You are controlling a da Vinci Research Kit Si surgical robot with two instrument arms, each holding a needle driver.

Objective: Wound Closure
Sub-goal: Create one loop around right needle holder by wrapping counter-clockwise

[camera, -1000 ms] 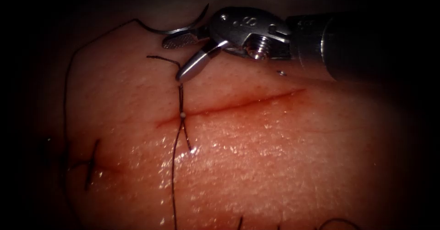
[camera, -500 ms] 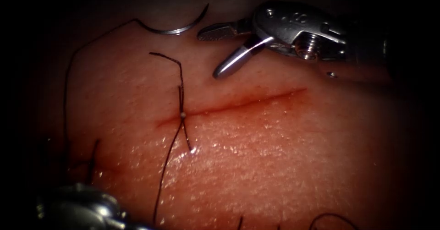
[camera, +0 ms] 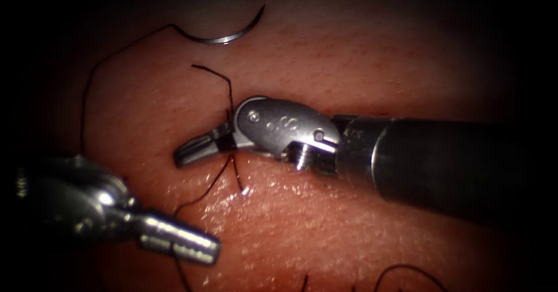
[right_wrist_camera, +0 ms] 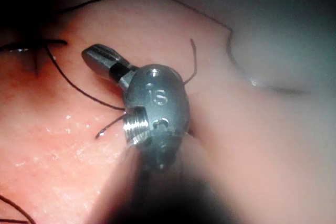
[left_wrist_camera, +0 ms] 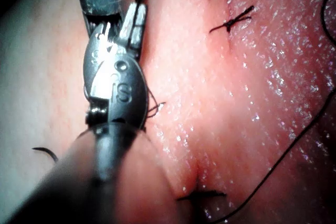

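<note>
Right pincer (camera: 189, 152) closed, empty, over dark thread (camera: 229, 94) at the knot; curved steel needle (camera: 224, 36) lies free on pink tissue (camera: 360, 222); left pincer (camera: 192, 246) closed on the thread.

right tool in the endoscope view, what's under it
The right tool lies over the cut and the knot in the tissue, hiding both. Thread shows above it and below; its jaws look shut where the thread crosses.

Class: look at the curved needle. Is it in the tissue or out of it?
Out. The needle lies free on the tissue, its whole curve showing, held by neither tool.
</note>
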